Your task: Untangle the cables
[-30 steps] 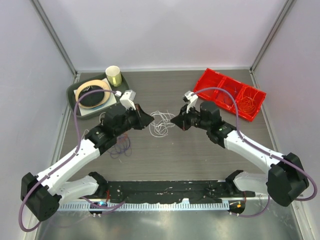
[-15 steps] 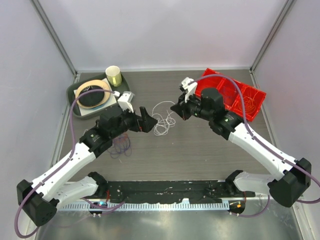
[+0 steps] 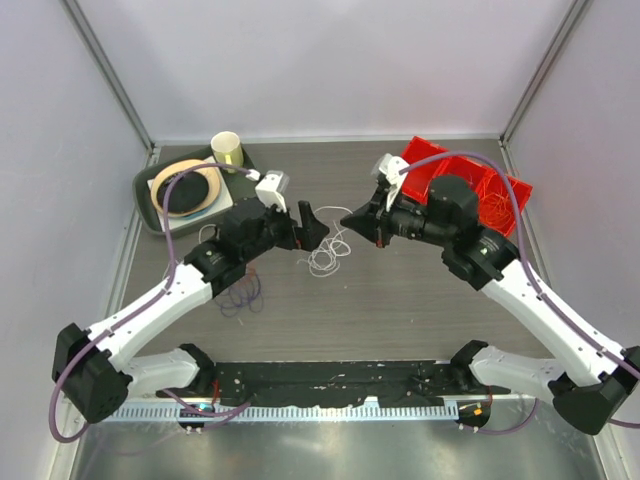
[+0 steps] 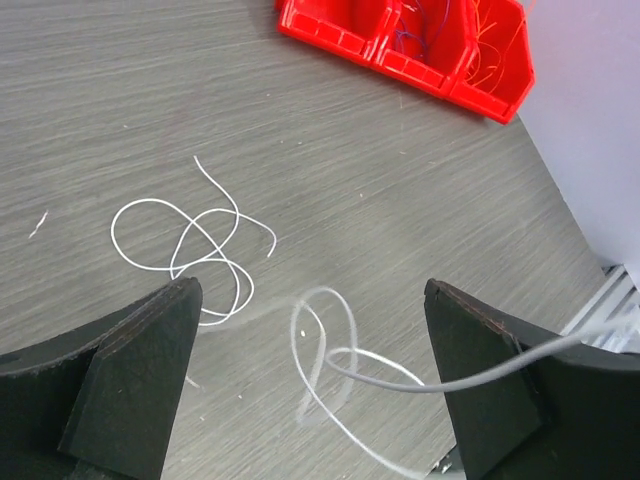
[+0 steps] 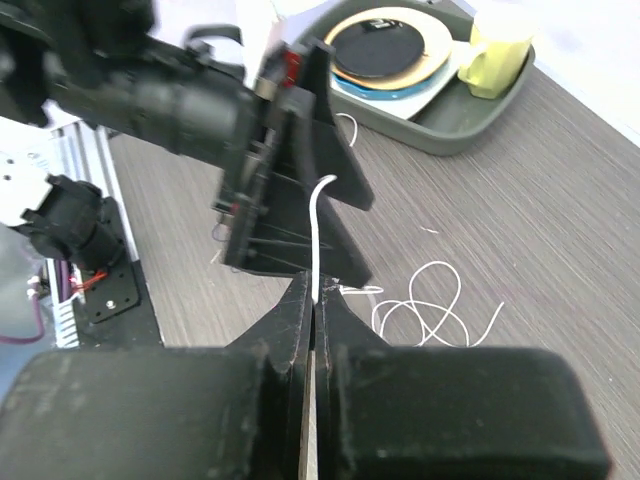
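One white cable (image 5: 318, 215) is pinched in the right tool (image 5: 315, 300), fingers pressed together, and held off the table (image 4: 420, 210). The left tool (image 4: 312, 300) is spread wide. Below, between both tools, white loops (image 4: 185, 240) are left tangled. Purple cables (image 3: 240, 293) lie to the left of the left tool. With strands (image 4: 488, 48) in the bin (image 4: 400, 75), sorting is judged about half done.

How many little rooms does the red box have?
3, side by side in the red box at the table's far right. In the left wrist view: the left room, the middle room and the right room. Their far ends are cut off there.
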`<state>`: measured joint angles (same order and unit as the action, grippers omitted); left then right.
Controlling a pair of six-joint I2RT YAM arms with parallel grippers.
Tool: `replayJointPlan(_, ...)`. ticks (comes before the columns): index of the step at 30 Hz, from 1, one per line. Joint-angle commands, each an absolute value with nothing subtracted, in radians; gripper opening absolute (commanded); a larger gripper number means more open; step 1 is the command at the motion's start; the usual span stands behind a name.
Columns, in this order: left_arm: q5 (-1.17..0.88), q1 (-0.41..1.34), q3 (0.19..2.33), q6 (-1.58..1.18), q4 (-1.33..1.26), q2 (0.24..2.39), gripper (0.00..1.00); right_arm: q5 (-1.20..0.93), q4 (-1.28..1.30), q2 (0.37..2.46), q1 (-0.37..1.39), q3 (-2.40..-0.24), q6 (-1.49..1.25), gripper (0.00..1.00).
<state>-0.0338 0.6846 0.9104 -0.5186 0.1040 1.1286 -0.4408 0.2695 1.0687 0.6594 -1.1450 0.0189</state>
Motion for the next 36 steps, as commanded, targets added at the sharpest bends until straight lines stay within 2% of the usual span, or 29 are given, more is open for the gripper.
replayJointPlan(1, 0.093, 0.715, 0.94, -0.541, -0.026, 1.161, 0.92, -0.486, 0.253, 1.025, 0.663, -1.186, -0.026, 0.01)
replayJointPlan(2, 0.162, 0.729, 0.94, -0.566, -0.028, 1.161, 0.86, -0.471, 0.255, 1.022, 0.663, -1.189, -0.034, 0.01)
replayJointPlan(3, 0.228, 0.735, 0.94, -0.58, -0.026, 1.157, 0.65, -0.453, 0.268, 1.019, 0.663, -1.19, -0.037, 0.01)
replayJointPlan(5, 0.433, 0.739, 0.93, -0.603, -0.011, 1.129, 0.41, -0.358, 0.29, 1.015, 0.663, -1.198, -0.035, 0.01)
replayJointPlan(6, 0.493, 0.739, 0.928, -0.621, -0.003, 1.121, 0.23, -0.313, 0.313, 1.011, 0.663, -1.198, -0.038, 0.01)
replayJointPlan(7, 0.618, 0.739, 0.924, -0.623, 0.038, 1.109, 0.19, -0.27, 0.322, 1.008, 0.663, -1.197, -0.038, 0.01)
replayJointPlan(11, 0.86, 0.739, 0.937, -0.626, 0.161, 1.075, 0.09, 0.057, 0.359, 0.986, 0.663, -1.186, -0.038, 0.01)
replayJointPlan(12, 0.883, 0.739, 0.94, -0.629, 0.184, 1.066, 0.0, 0.092, 0.359, 0.98, 0.663, -1.18, -0.04, 0.01)
replayJointPlan(15, 0.882, 0.739, 0.94, -0.627, 0.216, 1.049, 0.0, 0.132, 0.353, 0.973, 0.663, -1.184, -0.038, 0.01)
replayJointPlan(20, 0.707, 0.739, 0.905, -0.585, 0.135, 1.038, 0.0, 0.231, 0.341, 1.011, 0.66, -1.233, -0.032, 0.01)
replayJointPlan(22, 0.574, 0.739, 0.897, -0.542, 0.094, 1.049, 0.06, 0.345, 0.331, 1.037, 0.655, -1.284, -0.028, 0.01)
replayJointPlan(24, 0.464, 0.739, 0.896, -0.506, 0.074, 1.06, 0.67, 0.408, 0.305, 1.075, 0.64, -1.331, -0.017, 0.01)
replayJointPlan(26, 0.437, 0.739, 0.893, -0.494, 0.077, 1.065, 0.99, 0.452, 0.272, 1.107, 0.621, -1.36, -0.006, 0.01)
replayJointPlan(36, 0.451, 0.739, 0.851, -0.557, 0.155, 1.046, 1.0, 0.381, 0.114, 1.317, 0.416, -1.583, 0.12, 0.01)
